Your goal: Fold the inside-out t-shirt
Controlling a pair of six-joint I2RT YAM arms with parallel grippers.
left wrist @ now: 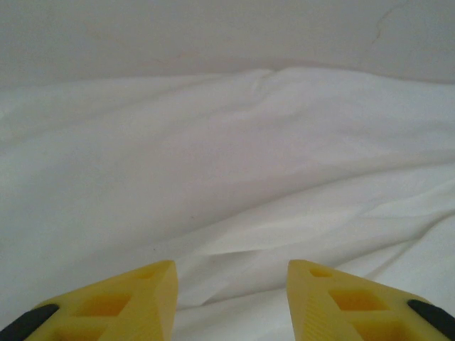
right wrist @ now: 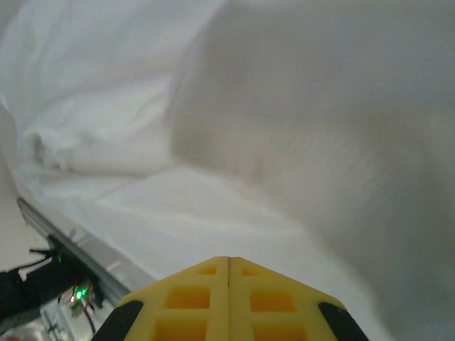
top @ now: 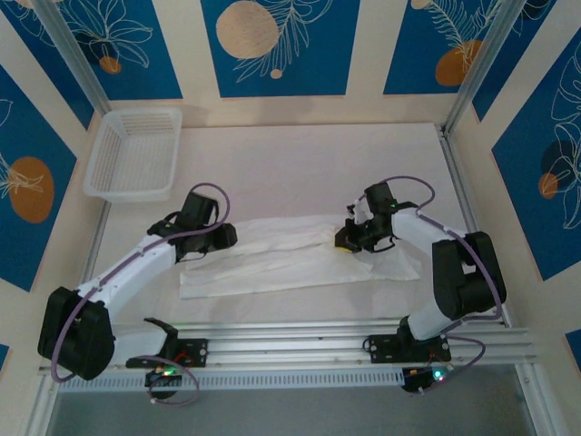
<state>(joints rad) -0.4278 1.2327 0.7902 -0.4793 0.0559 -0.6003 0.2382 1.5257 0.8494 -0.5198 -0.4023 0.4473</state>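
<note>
The white t-shirt [top: 272, 259] lies stretched out long across the middle of the table [top: 300, 154], well apart from the white basket [top: 134, 153] in the far left corner. The left end effector [left wrist: 231, 273] sits low over the shirt's left end, with its two yellow fingers apart and holding nothing. The right end effector [right wrist: 228, 263] is at the shirt's right end with its fingers pressed tight together; it may be pinching some cloth, but I cannot tell.
</note>
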